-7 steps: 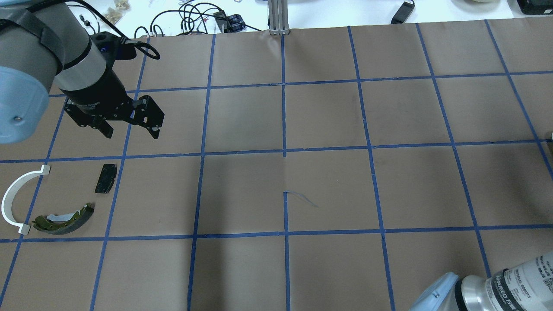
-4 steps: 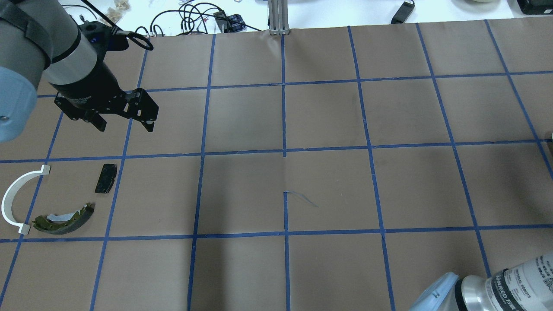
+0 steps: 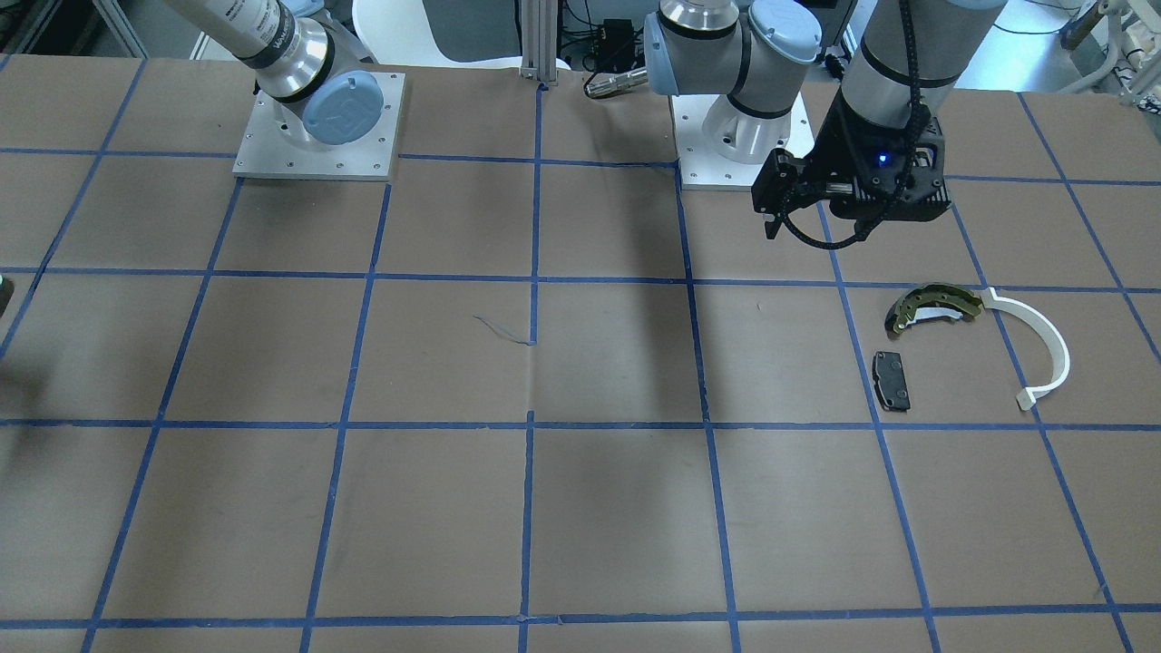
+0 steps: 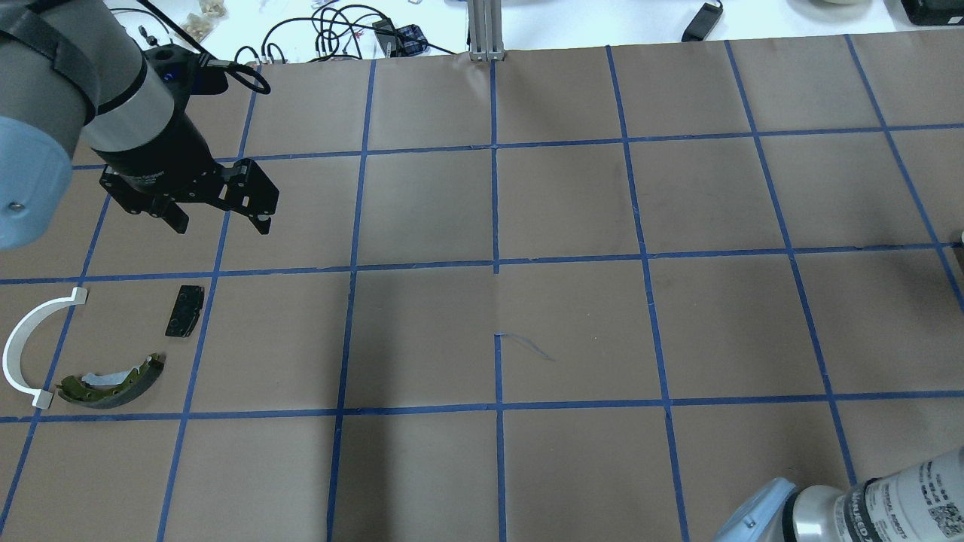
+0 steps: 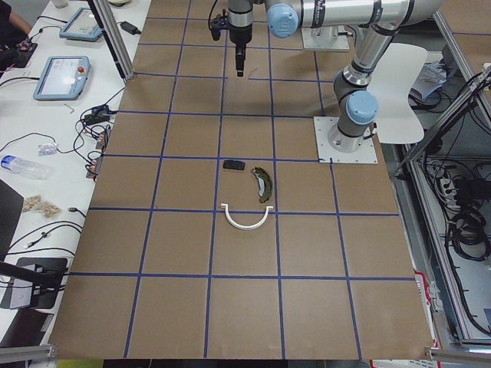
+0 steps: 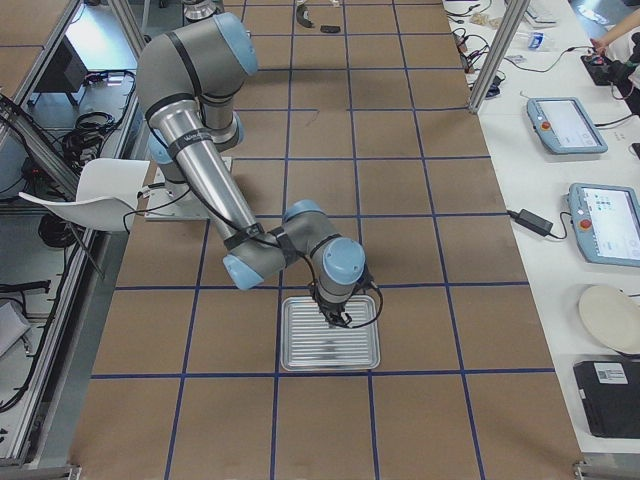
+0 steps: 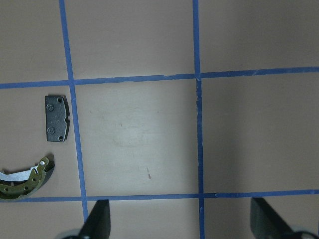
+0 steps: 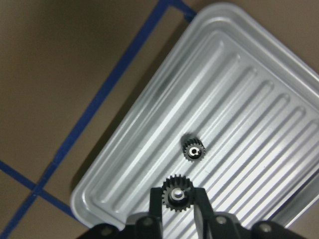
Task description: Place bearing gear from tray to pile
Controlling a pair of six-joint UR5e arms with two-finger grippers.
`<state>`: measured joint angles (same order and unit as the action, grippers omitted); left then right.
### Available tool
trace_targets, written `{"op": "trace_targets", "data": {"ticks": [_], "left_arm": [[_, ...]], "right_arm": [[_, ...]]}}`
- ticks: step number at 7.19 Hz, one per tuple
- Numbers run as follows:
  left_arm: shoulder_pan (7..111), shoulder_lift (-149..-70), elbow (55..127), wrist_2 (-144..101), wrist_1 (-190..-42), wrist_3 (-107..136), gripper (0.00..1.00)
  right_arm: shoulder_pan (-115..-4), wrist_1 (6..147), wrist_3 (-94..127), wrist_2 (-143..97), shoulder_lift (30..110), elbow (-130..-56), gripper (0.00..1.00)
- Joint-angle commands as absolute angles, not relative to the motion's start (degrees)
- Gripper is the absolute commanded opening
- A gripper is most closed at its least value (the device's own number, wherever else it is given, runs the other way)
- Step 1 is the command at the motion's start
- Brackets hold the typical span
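In the right wrist view my right gripper [image 8: 177,198] is shut on a small dark toothed bearing gear [image 8: 177,194] over the ribbed metal tray [image 8: 149,124]. A second small gear [image 8: 193,150] lies on the tray. The exterior right view shows this gripper [image 6: 331,318] at the tray [image 6: 330,350]. The pile lies at the table's left: olive brake shoe [image 4: 105,382], white arc [image 4: 26,346], black pad [image 4: 184,310]. My left gripper [image 4: 221,218] is open and empty, hovering beyond the pile. Its wrist view [image 7: 179,224] shows the pad [image 7: 57,118] and shoe [image 7: 25,180].
The brown table [image 4: 572,316] carries a blue tape grid. Cables [image 4: 339,34] and an aluminium post [image 4: 486,30] lie at its far edge. The front view shows both arm bases [image 3: 317,127] and the pile's shoe [image 3: 934,307], pad [image 3: 892,381] and arc [image 3: 1043,349].
My left gripper has drifted a little toward the far left of the table and stayed open. The right arm's elbow at the lower right has shifted slightly.
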<state>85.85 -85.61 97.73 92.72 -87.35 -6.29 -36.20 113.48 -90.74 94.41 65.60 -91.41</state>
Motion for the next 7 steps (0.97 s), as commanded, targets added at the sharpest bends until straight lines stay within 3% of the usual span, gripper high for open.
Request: {"op": "trace_targets", "data": {"ticks": [1,3,7], "left_arm": [[85.78,-86.48,97.82,92.73,-87.28,-6.24,1.0],[85.69,-86.4,97.91,92.9,-87.28,-6.24,1.0],[84.9,-87.53,98.35,92.64,-86.23,-7.03,1.0]], "right_arm": [[-47.75,104.1,-72.35,94.13,73.1,-92.54,0.03],[-63.81,103.45,-48.38,93.87,78.46,-95.09,0.03],[-91.61,104.23,-4.49,87.75,77.26,-97.29,0.04]]}}
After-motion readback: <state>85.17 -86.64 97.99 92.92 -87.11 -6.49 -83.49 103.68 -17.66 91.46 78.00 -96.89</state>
